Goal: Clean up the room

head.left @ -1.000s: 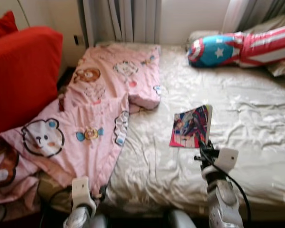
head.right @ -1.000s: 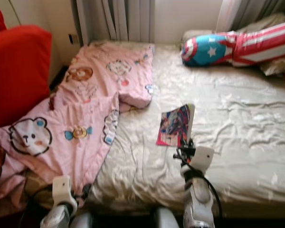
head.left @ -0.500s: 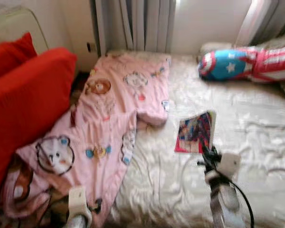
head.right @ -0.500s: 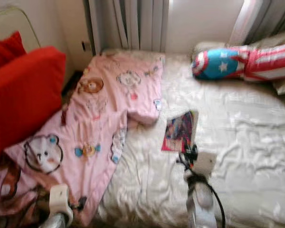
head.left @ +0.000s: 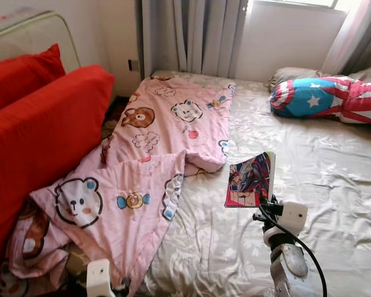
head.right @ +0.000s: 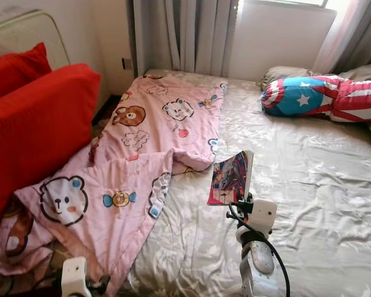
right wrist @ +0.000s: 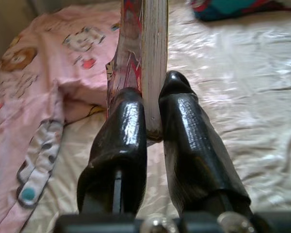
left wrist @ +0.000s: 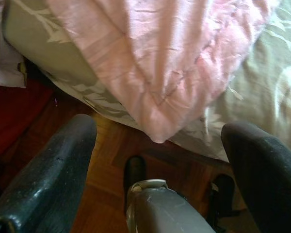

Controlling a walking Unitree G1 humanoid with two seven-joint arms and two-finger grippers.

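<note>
A colourful book (head.left: 252, 180) sits at centre right of the frame, held above a rumpled cream bed (head.left: 334, 179), its lower edge pinched between the closed fingers of the right gripper (right wrist: 153, 114). The left gripper (left wrist: 157, 145), fingers spread wide and empty, hangs low over a pink cartoon blanket (head.left: 154, 148) at the bed's edge. Red cushions (head.left: 37, 124) fill the left.

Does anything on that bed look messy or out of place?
Yes. The pink blanket lies crumpled, one corner hanging off the bed's edge toward the floor. The right gripper holds a book on edge.
</note>
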